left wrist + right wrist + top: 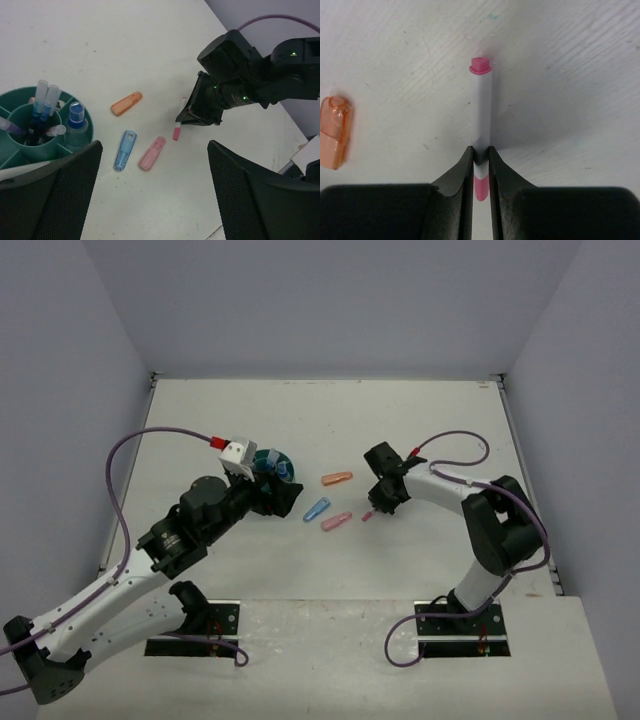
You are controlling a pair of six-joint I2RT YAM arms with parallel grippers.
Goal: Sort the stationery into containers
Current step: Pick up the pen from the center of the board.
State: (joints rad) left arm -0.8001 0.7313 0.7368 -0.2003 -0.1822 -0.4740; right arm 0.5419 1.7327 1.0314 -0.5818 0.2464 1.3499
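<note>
We see white links and black joints on the left arm [110, 595] and the right arm [490, 530]. Purple cables [125, 455] trail along both, one from a red plug [217, 441]. The left fingers [60, 200] are black with fine mesh texture.

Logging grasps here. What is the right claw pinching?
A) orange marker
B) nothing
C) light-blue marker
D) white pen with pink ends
D: the right wrist view shows the right claw closed on the white pen with pink ends, the orange marker lying apart.
</note>
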